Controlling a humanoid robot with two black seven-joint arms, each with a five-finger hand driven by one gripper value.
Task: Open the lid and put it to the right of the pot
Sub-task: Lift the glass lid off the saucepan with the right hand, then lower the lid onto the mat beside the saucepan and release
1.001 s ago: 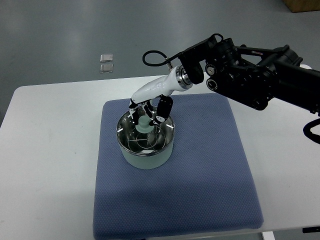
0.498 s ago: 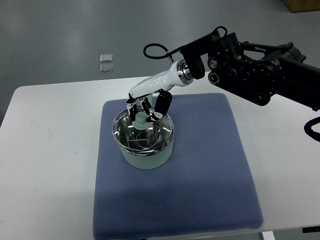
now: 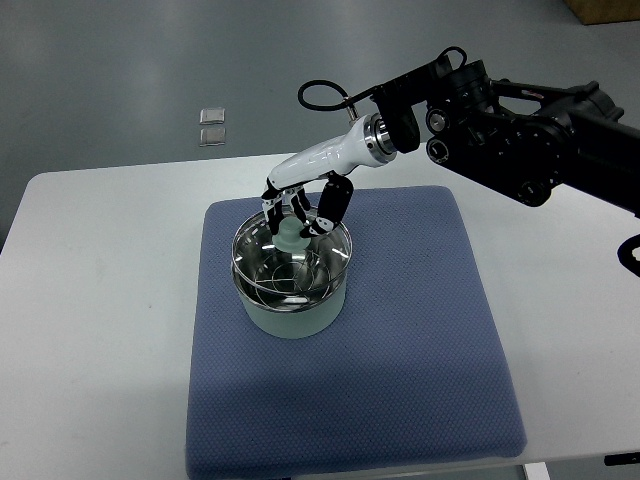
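**One robot hand pinches the lid knob**

One pale green pot sits on a blue mat, on the white bench. A glass lid with a shiny rim is held just above the pot, a bit tilted. The right robot hand reaches over the pot from the far side. Its fingers curl around the lid's pale knob and pinch it.
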